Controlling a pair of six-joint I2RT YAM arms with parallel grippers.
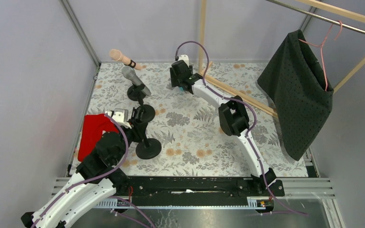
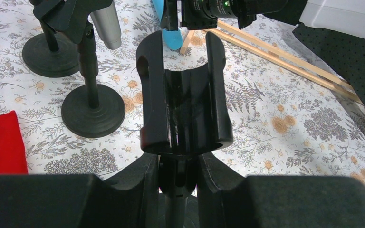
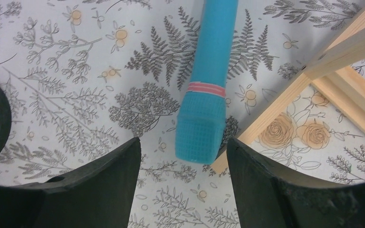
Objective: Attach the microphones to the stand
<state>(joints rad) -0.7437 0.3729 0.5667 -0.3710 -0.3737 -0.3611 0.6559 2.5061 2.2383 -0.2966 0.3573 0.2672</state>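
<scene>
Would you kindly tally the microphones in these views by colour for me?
Peach-pink microphone: 1
Silver-grey microphone: 1
Cyan-blue microphone: 1
Total: 3

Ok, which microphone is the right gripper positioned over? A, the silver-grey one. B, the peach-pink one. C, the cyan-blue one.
C: the right wrist view shows the cyan-blue microphone lying directly ahead of the open right gripper, its head between the fingers and beside a wooden pole.
</scene>
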